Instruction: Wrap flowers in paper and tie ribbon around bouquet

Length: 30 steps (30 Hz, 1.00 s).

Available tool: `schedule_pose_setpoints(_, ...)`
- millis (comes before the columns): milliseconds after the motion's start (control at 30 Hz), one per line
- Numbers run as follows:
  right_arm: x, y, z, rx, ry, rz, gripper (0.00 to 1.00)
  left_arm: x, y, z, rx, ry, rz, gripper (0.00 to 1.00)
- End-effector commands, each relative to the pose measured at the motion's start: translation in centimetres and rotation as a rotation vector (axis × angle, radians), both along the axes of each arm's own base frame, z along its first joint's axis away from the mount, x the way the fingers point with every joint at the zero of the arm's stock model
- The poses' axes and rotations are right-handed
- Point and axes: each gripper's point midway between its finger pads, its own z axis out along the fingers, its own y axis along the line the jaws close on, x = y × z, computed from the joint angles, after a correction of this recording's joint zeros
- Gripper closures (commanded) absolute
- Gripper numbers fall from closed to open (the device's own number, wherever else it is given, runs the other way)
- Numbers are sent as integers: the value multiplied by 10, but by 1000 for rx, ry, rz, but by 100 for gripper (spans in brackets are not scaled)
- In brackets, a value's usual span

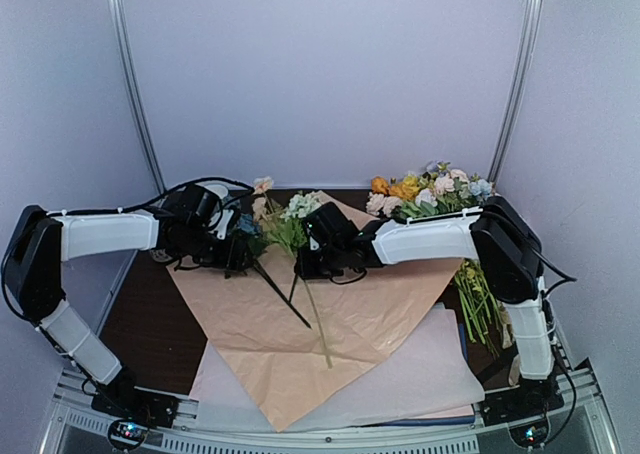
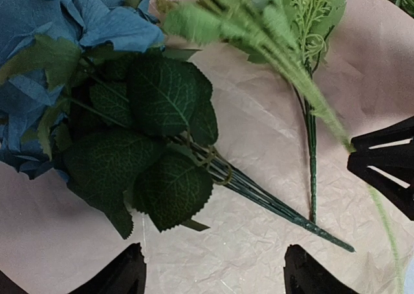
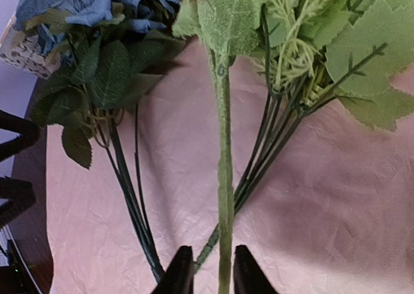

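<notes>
left gripper (image 2: 213, 263) wide apart over blue-headed flowers (image 2: 97, 61) on creased peach paper (image 2: 259, 171) | right gripper (image 3: 212, 255) slightly apart astride fuzzy green stem (image 3: 224, 164), visible in all views

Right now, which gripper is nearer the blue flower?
Left. The left gripper hovers open over the blue flower; the right gripper straddles the pale green stem beside it.

The paper (image 1: 330, 319) lies on the tabletop (image 1: 140, 319), overlapping a stack of sheets (image 1: 440, 369) that sticks out past its near right edge. The flowers (image 1: 290, 224) lie on the paper's far half, stems toward its middle. The left end effector (image 2: 213, 250) hangs over the paper's far left part, the right end effector (image 3: 212, 252) over its middle, a stem between its fingers. A loose bunch (image 1: 430, 189) lies beyond the paper's right corner.
</notes>
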Motion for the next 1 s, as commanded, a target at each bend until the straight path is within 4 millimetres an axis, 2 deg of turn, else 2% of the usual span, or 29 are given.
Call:
schedule_pose_setpoints(0, 4, 1, 25, 36, 13, -19, 71, 12, 9, 12, -10, -52, 42, 24)
schedule_pose_setpoints(167, 9, -33, 51, 8, -9, -43, 67, 14, 24, 11, 4, -51, 80, 23)
schedule_pose_setpoints(267, 17, -73, 82, 25, -46, -92, 67, 17, 40, 6, 13, -32, 129, 23)
schedule_pose_setpoints(333, 26, -116, 98, 9, -71, -165, 67, 22, 48, 1, 13, -24, 156, 23)
schedule_pose_setpoints(400, 34, -169, 110, -21, -88, -258, 67, 28, 52, -4, 18, -16, 172, 23)
schedule_pose_setpoints(433, 40, -204, 110, -47, -87, -323, 68, 31, 52, -10, 27, -5, 172, 23)
schedule_pose_setpoints(500, 41, -262, 112, -86, -85, -422, 68, 38, 49, -16, 37, 9, 168, 23)
schedule_pose_setpoints(633, 31, -362, 95, -170, -27, -595, 68, 53, 43, -28, 40, 26, 163, 23)
schedule_pose_setpoints(733, 22, -420, 85, -214, 16, -702, 67, 61, 38, -33, 30, 26, 154, 23)
schedule_pose_setpoints(833, 17, -460, 71, -256, 74, -757, 67, 70, 29, -33, 9, 20, 132, 23)
schedule_pose_setpoints(967, 17, -493, 43, -276, 184, -791, 68, 80, 16, -32, 8, 5, 94, 24)
